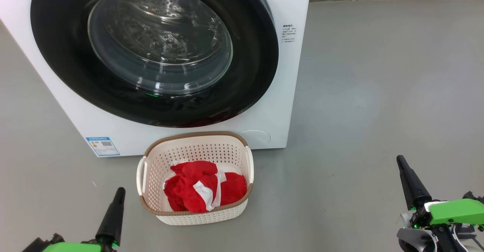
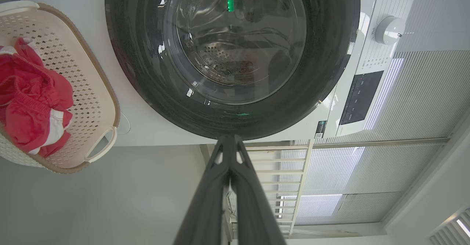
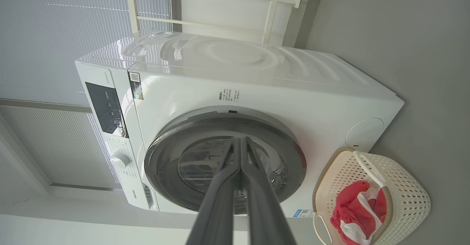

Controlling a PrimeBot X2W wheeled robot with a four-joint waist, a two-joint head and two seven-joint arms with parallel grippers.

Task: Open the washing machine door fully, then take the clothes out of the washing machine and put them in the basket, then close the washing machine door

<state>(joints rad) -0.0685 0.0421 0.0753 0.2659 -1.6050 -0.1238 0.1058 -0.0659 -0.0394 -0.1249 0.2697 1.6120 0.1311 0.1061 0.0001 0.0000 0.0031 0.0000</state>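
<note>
Ahead of the left hand (image 1: 119,192) and toward the right one, the basket (image 1: 196,135) sits on the smooth grey floor (image 1: 378,74). It is a cream, perforated plastic tub with rounded corners, a brown woven-look rim and a loop handle on each side. The clothes (image 1: 196,191) lie crumpled inside it, soft bright red fabric with white panels, staying below the rim. Beyond the basket rises the washing machine (image 1: 287,93), a glossy white box with square edges and a small blue label (image 1: 103,146) low on its front. The washing machine door (image 1: 155,48) is shut flat against it, a wide black ring around a bulging clear bowl through which the perforated steel drum shows. The basket's far rim stands close to the machine's base; whether they touch I cannot tell. Both hands are closed with nothing held, each pair of long dark fingers pressed together into a single taper. The right hand (image 1: 401,164) is well apart from the basket, with a broad stretch of floor ahead of it beside the machine's right edge.
</note>
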